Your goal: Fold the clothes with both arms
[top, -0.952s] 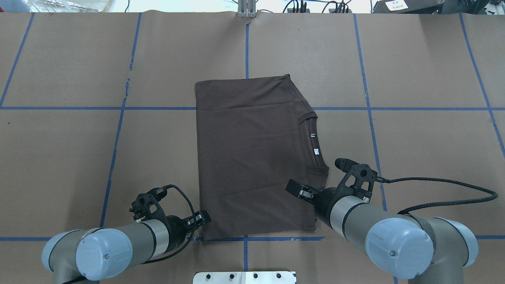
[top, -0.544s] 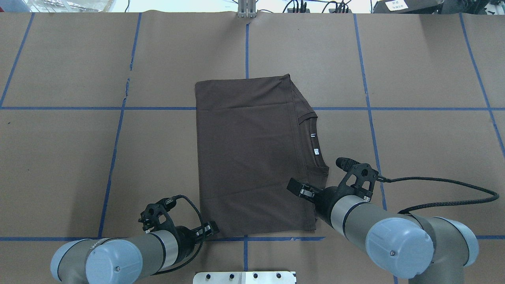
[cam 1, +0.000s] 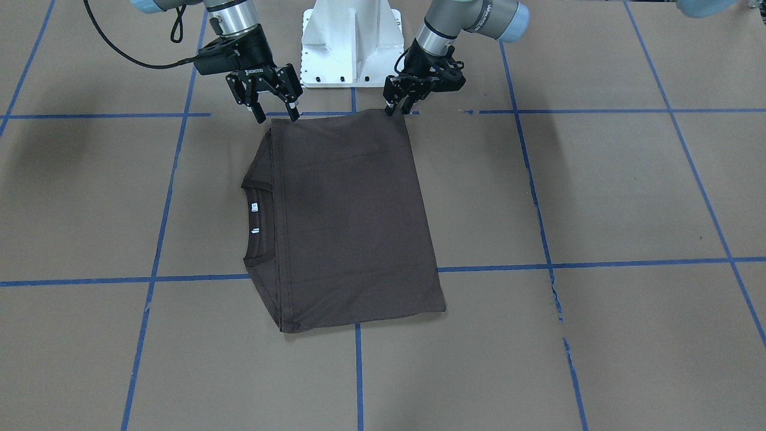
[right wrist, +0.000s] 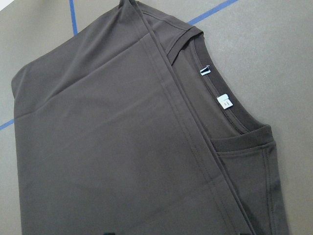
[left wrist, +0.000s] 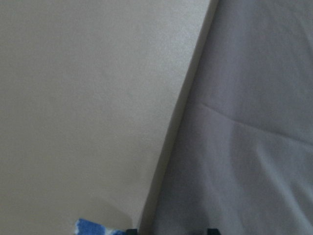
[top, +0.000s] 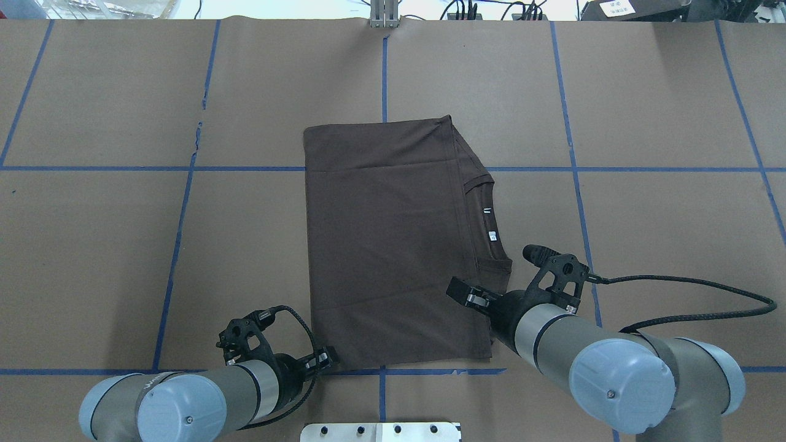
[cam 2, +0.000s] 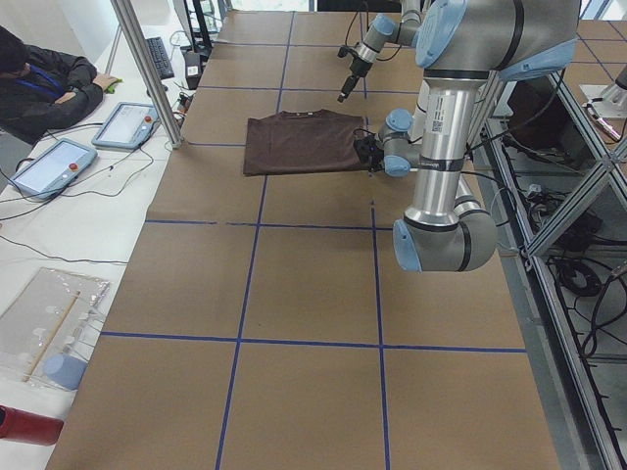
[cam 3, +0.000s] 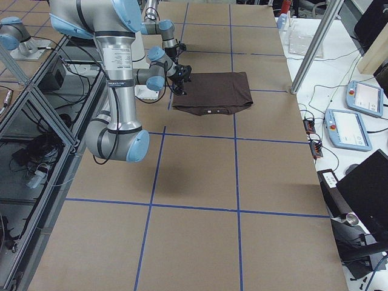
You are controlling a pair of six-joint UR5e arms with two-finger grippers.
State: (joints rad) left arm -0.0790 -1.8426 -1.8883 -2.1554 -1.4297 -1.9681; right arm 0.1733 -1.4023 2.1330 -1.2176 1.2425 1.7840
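A: Where do we see the T-shirt [cam 3: 213,91]?
B: Folded flat at twelve o'clock on our table [cam 3: 200,182]. Our near right arm [cam 3: 115,70] stands at ten o'clock, the far left arm [cam 3: 162,27] at eleven.

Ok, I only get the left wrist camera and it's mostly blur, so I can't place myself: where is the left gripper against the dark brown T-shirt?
Observer: The left gripper sits low at the near-left corner of the folded dark brown short-sleeved T-shirt, the corner closest to the robot.
Operator: And the other arm?
Observer: The right gripper is open and hangs by the other near corner, on the collar side.
Operator: Which way does the neck lie?
Observer: The ribbed round collar with its white neck tags lies uncovered along the shirt's right edge.
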